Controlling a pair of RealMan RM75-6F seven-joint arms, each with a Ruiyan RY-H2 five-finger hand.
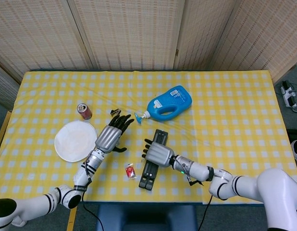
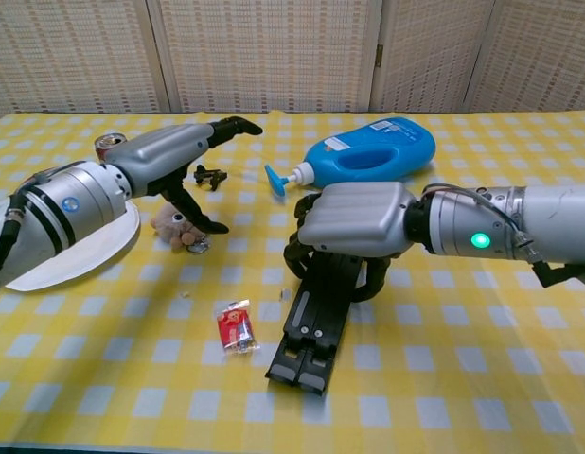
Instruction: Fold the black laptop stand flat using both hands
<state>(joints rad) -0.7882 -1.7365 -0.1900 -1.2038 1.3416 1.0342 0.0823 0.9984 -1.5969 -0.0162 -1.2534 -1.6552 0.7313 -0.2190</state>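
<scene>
Closing step: right robot hand [image 2: 354, 219] clamped over black laptop stand [image 2: 314, 317], rails together, on tabletop [image 2: 482, 359]; left robot hand [image 2: 174, 151] hovering open-fingered nearby. Next, probably: pressing flat, then letting go.

Black laptop stand [image 1: 152, 160] [image 2: 318, 315] lies flat on the yellow checked tablecloth near the front table edge, its two slotted bars closed together side by side, far end hidden under a hand.
</scene>
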